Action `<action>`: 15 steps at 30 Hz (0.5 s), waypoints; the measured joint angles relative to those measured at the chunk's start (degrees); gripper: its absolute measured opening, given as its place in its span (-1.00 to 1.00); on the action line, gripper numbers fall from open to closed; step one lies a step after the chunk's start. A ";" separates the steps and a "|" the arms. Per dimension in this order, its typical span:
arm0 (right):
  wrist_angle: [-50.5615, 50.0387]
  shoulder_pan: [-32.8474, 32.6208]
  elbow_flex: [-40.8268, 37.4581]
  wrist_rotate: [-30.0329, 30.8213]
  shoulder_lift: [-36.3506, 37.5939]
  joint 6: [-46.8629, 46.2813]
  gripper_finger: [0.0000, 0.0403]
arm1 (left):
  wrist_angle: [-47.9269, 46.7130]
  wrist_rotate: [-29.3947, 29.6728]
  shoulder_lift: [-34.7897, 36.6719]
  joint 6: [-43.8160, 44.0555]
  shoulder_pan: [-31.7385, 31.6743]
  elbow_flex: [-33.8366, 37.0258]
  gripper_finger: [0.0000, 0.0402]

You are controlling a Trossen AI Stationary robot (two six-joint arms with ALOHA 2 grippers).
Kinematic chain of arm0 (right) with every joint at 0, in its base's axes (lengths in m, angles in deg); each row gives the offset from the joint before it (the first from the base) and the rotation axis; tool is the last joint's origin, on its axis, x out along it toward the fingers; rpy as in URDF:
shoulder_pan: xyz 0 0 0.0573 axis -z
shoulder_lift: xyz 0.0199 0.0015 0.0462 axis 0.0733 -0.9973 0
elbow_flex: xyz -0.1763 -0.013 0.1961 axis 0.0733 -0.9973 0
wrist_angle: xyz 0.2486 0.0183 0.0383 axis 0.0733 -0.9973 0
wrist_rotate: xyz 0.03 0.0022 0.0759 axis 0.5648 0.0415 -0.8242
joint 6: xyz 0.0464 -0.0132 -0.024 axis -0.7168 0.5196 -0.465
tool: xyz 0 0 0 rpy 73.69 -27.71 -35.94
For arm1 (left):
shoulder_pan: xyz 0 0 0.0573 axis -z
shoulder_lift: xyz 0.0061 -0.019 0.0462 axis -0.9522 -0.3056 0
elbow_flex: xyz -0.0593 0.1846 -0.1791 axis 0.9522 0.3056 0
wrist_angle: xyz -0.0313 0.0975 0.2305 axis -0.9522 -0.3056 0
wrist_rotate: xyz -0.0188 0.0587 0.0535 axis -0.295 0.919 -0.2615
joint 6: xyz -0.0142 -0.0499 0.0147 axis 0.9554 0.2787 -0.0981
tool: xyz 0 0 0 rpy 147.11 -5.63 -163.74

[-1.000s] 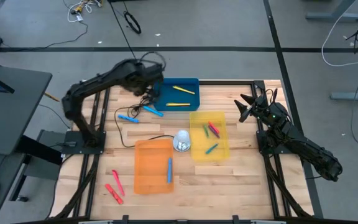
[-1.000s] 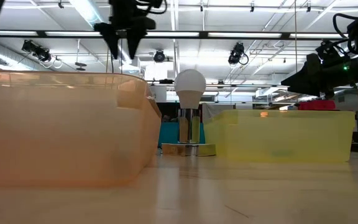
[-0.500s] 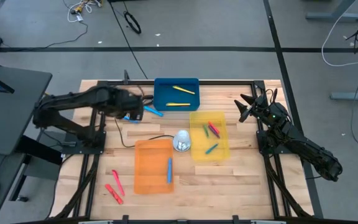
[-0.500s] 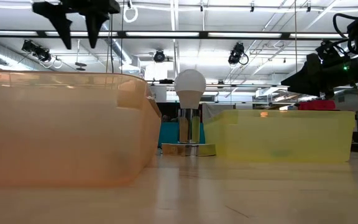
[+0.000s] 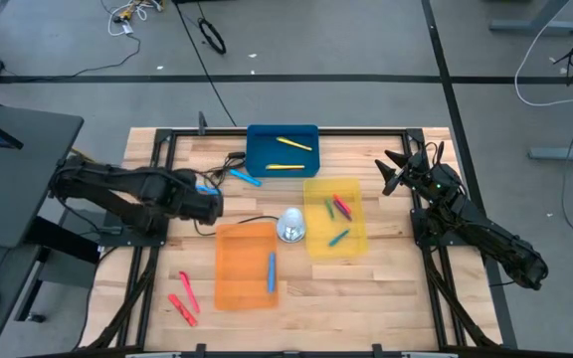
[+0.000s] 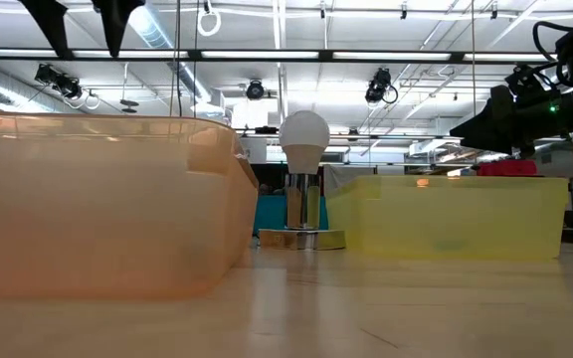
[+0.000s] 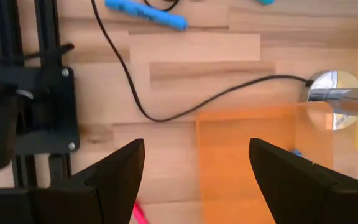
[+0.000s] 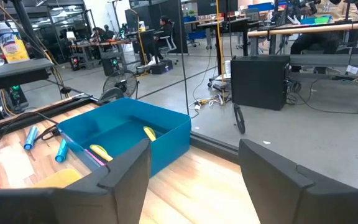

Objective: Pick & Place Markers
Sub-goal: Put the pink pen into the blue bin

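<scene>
Markers were partly sorted already. Two yellow markers (image 5: 286, 155) lay in the blue tray (image 5: 257, 139) at the upper middle of the frame, red and green ones (image 5: 336, 211) in the yellow tray (image 5: 358, 244), and one blue marker (image 5: 271, 270) in the orange tray (image 5: 232, 268). Two light blue markers (image 5: 245, 177) were loose on the desk (image 5: 386, 288) just beside the blue tray, and two red markers (image 5: 184, 299) lay at the lower left. So I judged four pieces were left to do.

The left pincer (image 5: 210, 206) hung wide open and empty at the left of the orange tray. The right pincer (image 5: 394, 171) waited at the right edge, also open with nothing in it.
</scene>
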 joint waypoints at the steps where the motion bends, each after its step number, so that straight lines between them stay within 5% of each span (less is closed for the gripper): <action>1: 0.00 0.00 0.00 0.00 0.01 -0.01 0.22 | 0.00 -0.03 0.00 1.30 1.01 0.00 0.47; 15: 0.00 0.00 0.00 0.00 0.00 -0.01 0.22 | -0.14 -6.84 -1.67 18.28 8.46 -0.09 0.47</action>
